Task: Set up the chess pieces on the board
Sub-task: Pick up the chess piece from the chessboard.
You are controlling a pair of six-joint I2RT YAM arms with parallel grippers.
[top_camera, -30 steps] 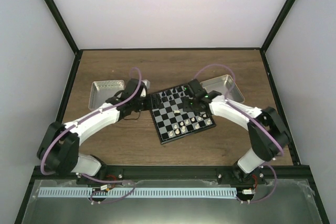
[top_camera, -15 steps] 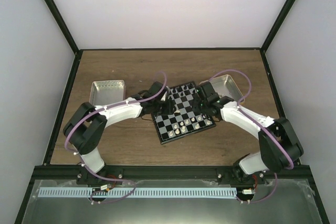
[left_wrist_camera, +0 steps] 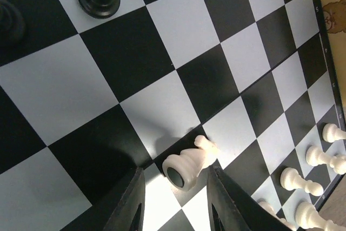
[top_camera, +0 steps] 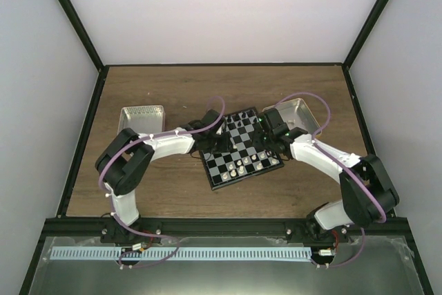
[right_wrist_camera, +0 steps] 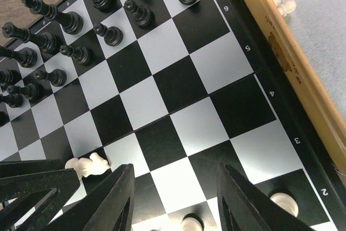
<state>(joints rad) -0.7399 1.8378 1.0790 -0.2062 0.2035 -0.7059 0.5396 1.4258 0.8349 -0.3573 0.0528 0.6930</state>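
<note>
The board (top_camera: 222, 170) lies at the table's middle, with black chessmen (right_wrist_camera: 70, 22) in its far rows and white chess pieces (left_wrist_camera: 324, 158) along its near edge. One white knight (left_wrist_camera: 192, 167) lies on its side on a dark square, also seen in the right wrist view as the knight (right_wrist_camera: 86, 166). My left gripper (left_wrist_camera: 177, 201) hangs low over it, a finger on each side, with a gap to the piece on both sides. My right gripper (right_wrist_camera: 175, 198) is open over bare squares at the board's right, holding nothing.
A metal tray (top_camera: 141, 121) sits left of the board and another tray (top_camera: 298, 114) at its right. A tan-rimmed tray (right_wrist_camera: 281, 52) by the board's edge holds loose white pieces (right_wrist_camera: 285, 6). Standing white pieces (right_wrist_camera: 284, 204) are close to my right fingers.
My left arm moved a little right from the board's left edge, in over the board, and its jaws narrowed round the fallen knight. The right arm drew back a little toward the board's right edge.
</note>
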